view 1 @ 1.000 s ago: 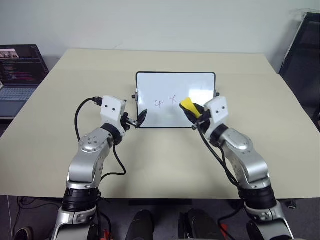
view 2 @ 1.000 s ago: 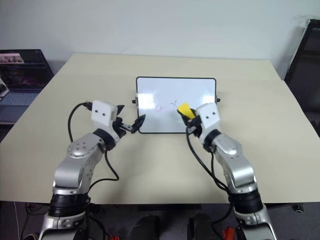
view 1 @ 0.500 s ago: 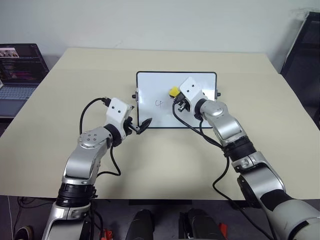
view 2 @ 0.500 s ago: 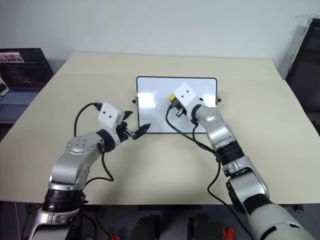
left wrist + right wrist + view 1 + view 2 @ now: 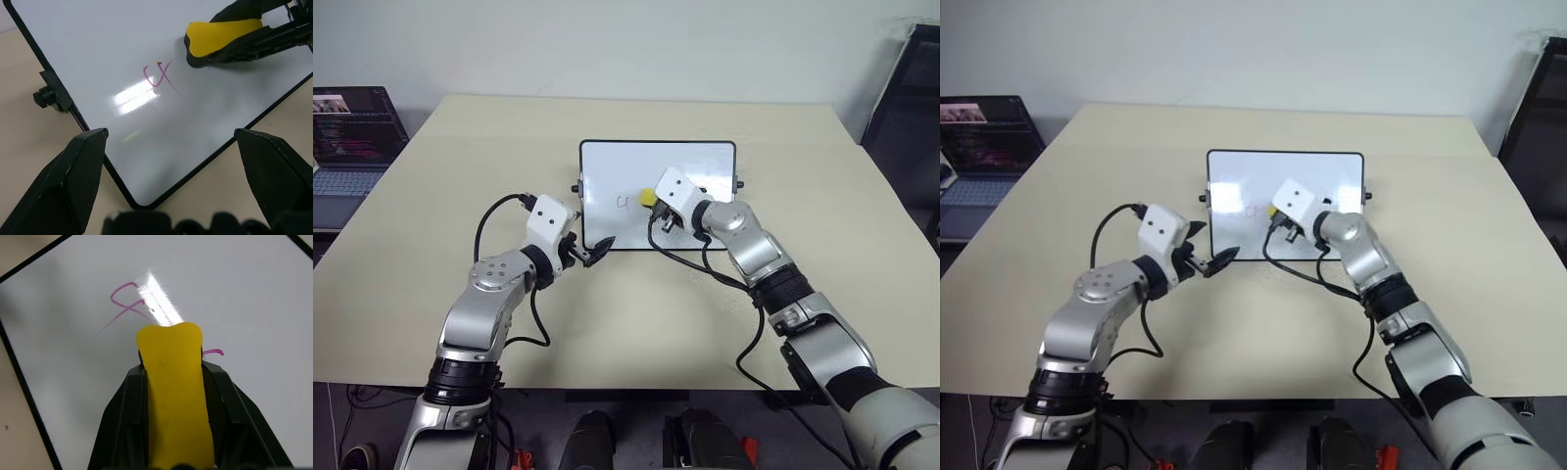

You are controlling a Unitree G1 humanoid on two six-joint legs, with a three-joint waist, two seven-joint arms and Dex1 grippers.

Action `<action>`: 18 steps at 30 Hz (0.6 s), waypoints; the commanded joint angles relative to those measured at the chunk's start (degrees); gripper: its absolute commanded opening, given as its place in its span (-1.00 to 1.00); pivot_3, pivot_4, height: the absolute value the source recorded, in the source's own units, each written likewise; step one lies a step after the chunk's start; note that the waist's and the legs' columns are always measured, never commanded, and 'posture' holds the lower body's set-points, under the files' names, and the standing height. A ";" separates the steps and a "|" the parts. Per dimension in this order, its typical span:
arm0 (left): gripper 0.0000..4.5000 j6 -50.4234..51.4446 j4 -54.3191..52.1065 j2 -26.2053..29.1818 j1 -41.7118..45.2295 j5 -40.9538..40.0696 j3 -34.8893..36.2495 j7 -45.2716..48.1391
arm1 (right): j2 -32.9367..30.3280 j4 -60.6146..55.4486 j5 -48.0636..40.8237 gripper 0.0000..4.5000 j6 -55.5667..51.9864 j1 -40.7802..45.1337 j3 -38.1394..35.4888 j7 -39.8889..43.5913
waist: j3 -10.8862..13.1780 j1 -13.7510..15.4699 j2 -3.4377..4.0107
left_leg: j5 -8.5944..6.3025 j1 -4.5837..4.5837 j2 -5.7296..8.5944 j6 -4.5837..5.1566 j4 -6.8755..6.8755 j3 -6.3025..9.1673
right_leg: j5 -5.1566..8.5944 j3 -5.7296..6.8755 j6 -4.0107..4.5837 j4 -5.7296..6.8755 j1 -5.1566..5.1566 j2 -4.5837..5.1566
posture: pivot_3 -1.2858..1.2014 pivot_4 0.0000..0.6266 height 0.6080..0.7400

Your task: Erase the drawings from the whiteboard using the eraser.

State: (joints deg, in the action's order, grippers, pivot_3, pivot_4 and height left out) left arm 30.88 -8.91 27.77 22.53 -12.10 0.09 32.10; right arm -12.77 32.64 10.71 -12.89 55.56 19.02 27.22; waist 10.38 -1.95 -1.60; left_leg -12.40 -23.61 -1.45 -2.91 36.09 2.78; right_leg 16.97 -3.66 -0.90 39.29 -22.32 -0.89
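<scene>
- The right gripper (image 5: 171, 396) has its black jaws clamped shut on the small eraser with a yellow body and black part (image 5: 173, 382), one jaw on each side of the block.
- The yellow end of the eraser sticks out past the jaws and sits over the small glossy white whiteboard with a thin black frame and rounded corners (image 5: 607, 166), near the board's middle.
- Just beyond the eraser's tip on the whiteboard lie the thin reddish-purple handwritten drawings (image 5: 128, 303): a looping, crossed mark, partly under a bright glare streak.
- A short curl of the same ink (image 5: 213, 352) shows on the whiteboard right beside the eraser; whether the eraser touches the surface I cannot tell.
- The left gripper (image 5: 587, 253) has its jaws spread wide with nothing between them; it hangs at the whiteboard's near left corner, and the wrist view shows that corner (image 5: 142, 203) between the two jaws.
- From the left wrist view the eraser (image 5: 220, 36) lies to one side of the crossed mark (image 5: 159, 76), close but apart from it.
- A small black knob (image 5: 46, 95) sticks out from the whiteboard's left edge; another (image 5: 740, 183) sits on its right edge.
- The whiteboard lies on a pale beige desk (image 5: 431, 215), towards the desk's far middle.
- An open laptop (image 5: 347, 137) with a lit screen stands off the desk's left side, well apart from the whiteboard.
</scene>
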 commanded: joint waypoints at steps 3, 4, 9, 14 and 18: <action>1.00 -0.91 -0.91 -0.04 0.47 0.10 -0.51 0.26 | -1.47 1.97 1.55 -0.50 0.35 1.50 -1.69 -1.26 | 0.00 0.07 0.00 | 0.00 0.03 0.01 0.00 0.01 -0.01 | 0.00 -0.01 0.00 0.05 0.00 0.00 | 0.03 -0.52 1.00; 1.00 -0.99 -0.91 -0.14 0.38 0.16 -0.66 0.18 | -1.75 1.21 1.36 -0.50 -0.24 0.83 -1.11 0.57 | 0.00 0.07 0.00 | 0.00 0.03 0.01 0.00 0.01 -0.01 | 0.00 0.00 0.00 0.05 0.01 0.00 | 0.03 -0.52 1.00; 1.00 -0.95 -1.20 -0.26 0.12 0.12 -1.10 0.15 | -3.10 -5.11 0.13 -0.50 -5.05 -3.30 1.32 10.05 | -0.01 0.06 -0.01 | 0.00 0.04 0.01 0.00 0.01 -0.01 | 0.00 -0.02 0.00 0.05 0.02 0.00 | 0.03 -0.52 1.00; 1.00 -2.84 -0.48 -1.02 1.25 0.03 -0.43 -0.39 | -3.30 -6.75 1.51 -0.50 -4.32 -3.66 1.32 9.95 | -0.01 -0.05 -0.01 | 0.00 0.23 0.00 0.00 0.01 -0.02 | 0.00 -0.04 0.00 0.24 0.05 -0.01 | 0.03 -0.52 1.00; 1.00 -2.83 -0.52 -0.91 1.43 0.11 -0.60 -0.16 | -2.09 -1.56 2.82 -0.50 -0.12 0.54 -2.18 -0.76 | 0.00 -0.18 -0.01 | 0.01 0.37 0.01 0.00 0.02 -0.09 | 0.01 -0.08 -0.01 0.44 0.05 -0.02 | 0.03 -0.52 1.00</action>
State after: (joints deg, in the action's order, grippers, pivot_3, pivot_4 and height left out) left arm 29.32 -8.52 26.68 22.99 -12.11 -1.06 31.96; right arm -14.20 30.28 12.49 -14.40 53.75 19.98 30.37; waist 10.38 -2.13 -1.61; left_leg -12.37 -23.22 -1.43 -2.91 36.11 2.67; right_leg 16.97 -3.75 -0.90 39.79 -22.27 -0.92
